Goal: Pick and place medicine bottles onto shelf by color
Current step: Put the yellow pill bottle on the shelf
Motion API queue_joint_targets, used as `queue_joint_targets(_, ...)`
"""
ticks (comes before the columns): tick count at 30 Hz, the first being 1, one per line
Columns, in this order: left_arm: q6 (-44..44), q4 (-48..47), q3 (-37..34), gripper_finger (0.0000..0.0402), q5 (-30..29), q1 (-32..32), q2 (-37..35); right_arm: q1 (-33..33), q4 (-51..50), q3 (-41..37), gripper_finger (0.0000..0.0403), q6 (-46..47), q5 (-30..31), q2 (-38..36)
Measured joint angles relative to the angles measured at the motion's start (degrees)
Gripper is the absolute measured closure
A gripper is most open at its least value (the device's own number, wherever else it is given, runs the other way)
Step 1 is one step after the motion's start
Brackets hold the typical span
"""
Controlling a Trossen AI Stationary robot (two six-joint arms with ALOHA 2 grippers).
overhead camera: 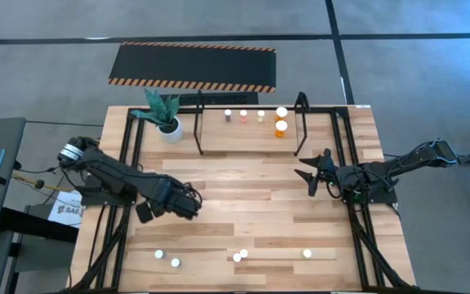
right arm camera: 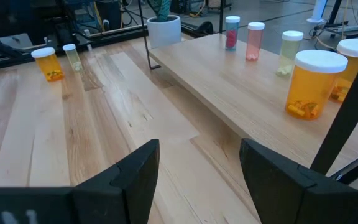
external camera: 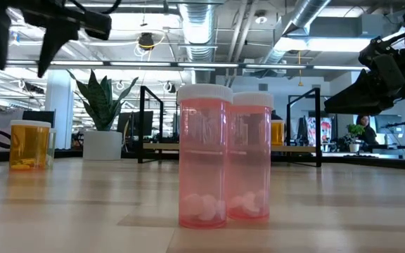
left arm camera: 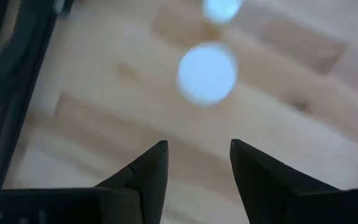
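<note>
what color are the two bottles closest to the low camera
Pink, with white caps: bottles and. Low view shows it best.

Grey floor (overhead camera: 47,65), exposed ceiling ducts (external camera: 202,28)

The table (overhead camera: 243,184) is of pale wood planks, smooth and matt. The pink bottles (external camera: 202,158) are clear glossy plastic with white matt caps. The shelf (overhead camera: 251,139), at 12 o'clock, has thin black metal posts and a wood board.
</note>
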Motion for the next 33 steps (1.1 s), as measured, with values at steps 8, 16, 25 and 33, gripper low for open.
queue_joint_targets(8,-3.09,3.12,-0.02,0.0241,-8.14,-2.77,0.53,-0.01,0.0,0.0,0.0159,0.02,0.01,0.01)
queue_joint_targets(16,-2.8,-1.25,-0.02,0.0241,-9.74,-0.32,0.52,-0.02,0.0,0.0,0.0159,0.02,0.02,0.02)
queue_joint_targets(25,5.14,-7.24,-1.77,0.0241,-14.09,5.81,0.49,-0.01,0.0,-0.01,0.0159,0.02,0.02,0.0)
queue_joint_targets(33,15.39,-1.37,-11.34,0.0241,-11.45,14.18,-5.05,0.0,0.0,0.0,0.0159,0.02,0.02,0.01)
